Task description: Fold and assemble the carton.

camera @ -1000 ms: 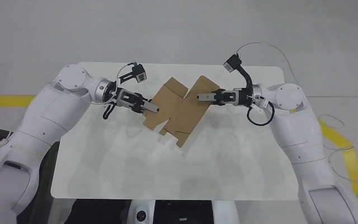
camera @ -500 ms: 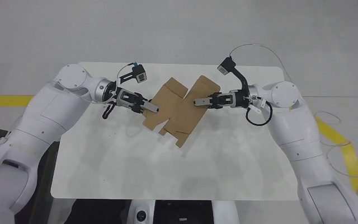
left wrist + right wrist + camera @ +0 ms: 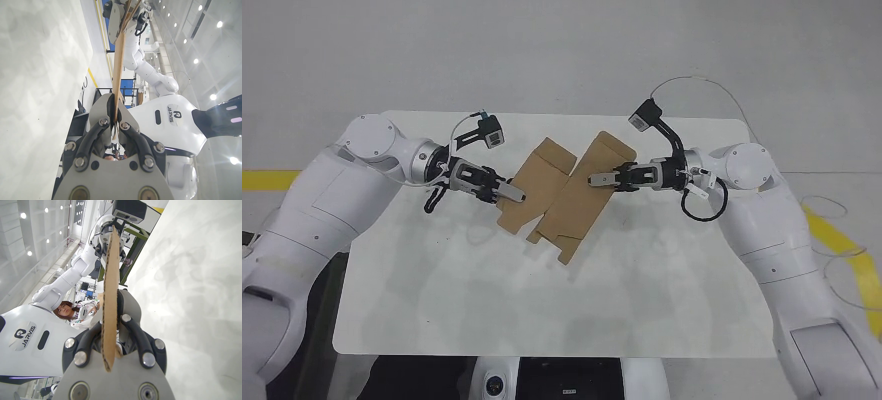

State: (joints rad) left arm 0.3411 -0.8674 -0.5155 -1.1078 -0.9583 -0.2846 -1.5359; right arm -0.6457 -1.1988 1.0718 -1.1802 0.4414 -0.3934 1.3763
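The carton [image 3: 564, 195] is seen as a flat brown corrugated blank, not yet folded, its panels and notched flaps spread out in one sheet. It is held over the far middle of the table [image 3: 442, 300], clamped on one side by the left gripper [image 3: 514, 196] and on the opposite side by the right gripper [image 3: 594, 181].

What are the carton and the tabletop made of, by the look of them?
The carton: brown corrugated cardboard, matte; its cut edge shows a row of small flute holes in the right wrist view. The table: smooth white top with faint grey marbling; probably laminate or coated board, though that stays open.
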